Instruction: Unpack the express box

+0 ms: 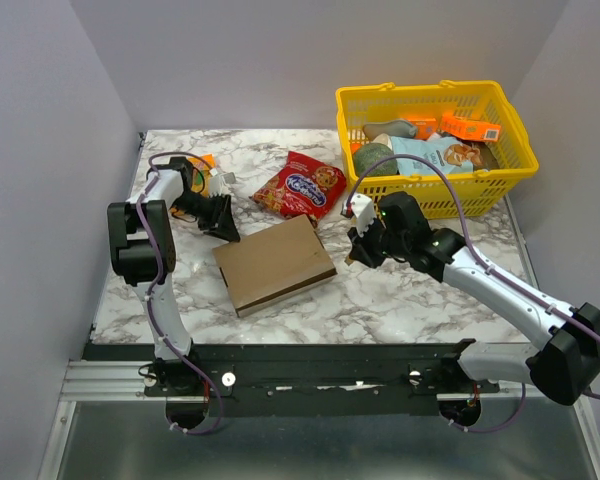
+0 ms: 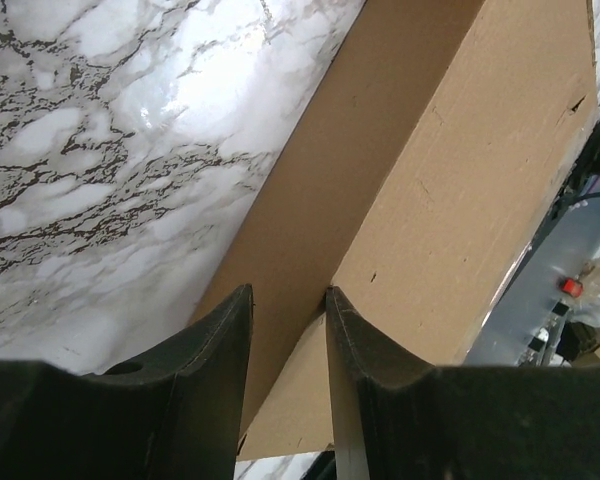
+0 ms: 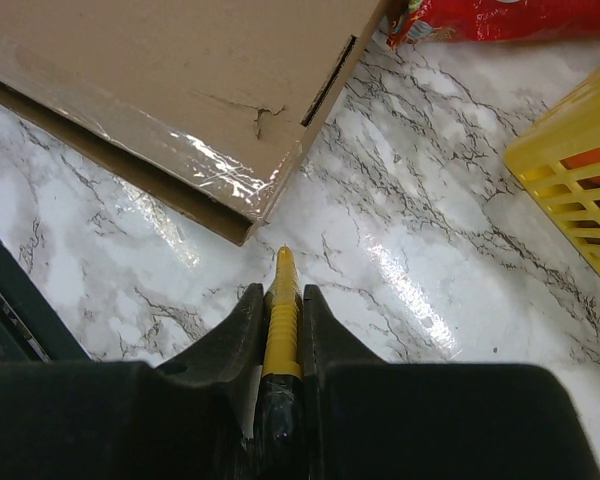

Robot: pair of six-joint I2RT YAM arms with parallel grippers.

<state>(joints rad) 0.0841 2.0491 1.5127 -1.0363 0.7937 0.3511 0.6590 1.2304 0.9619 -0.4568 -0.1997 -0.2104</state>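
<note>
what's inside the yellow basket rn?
In the yellow basket: orange packets, a pale blue bag, a greyish item. Anything beneath them is covered.

One express box [image 1: 275,263], one red snack bag [image 1: 301,186], one yellow basket [image 1: 495,190], one yellow tool [image 3: 282,310].

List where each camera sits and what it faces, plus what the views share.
Top external: above and behind the arms, looking down on the table; both arms show.
Left wrist: on the left arm, looking past the left gripper, open, along the express box.
Right wrist: on the right arm, looking past the right gripper, shut on a yellow tool, at the express box's taped corner.
Shared: all three show the express box.
</note>
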